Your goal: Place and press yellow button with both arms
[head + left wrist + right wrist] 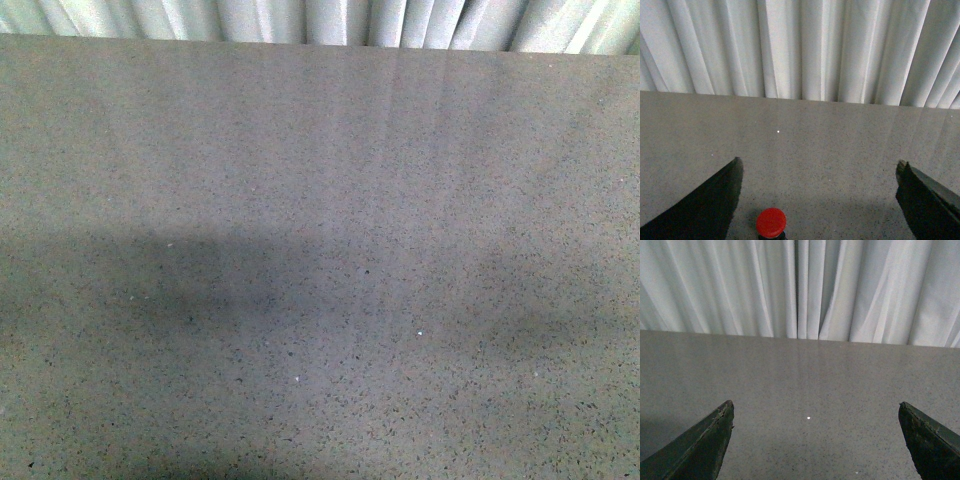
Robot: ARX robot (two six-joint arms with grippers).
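A: Anything standing on the table (320,250)?
B: Left gripper (819,162) and right gripper (815,404) are both gaping, holding nothing. A button (771,222) is sitting close by the left one, its cap showing red, not yellow.
A: Handling?
B: Likely light, rigid, slick-domed; advising gripping its body.

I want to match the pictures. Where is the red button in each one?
Front view: not in it.
Left wrist view: red button on the table, between the left gripper's open fingers.
Right wrist view: not in it.
Shared landmark: the white curtain behind the table's far edge.
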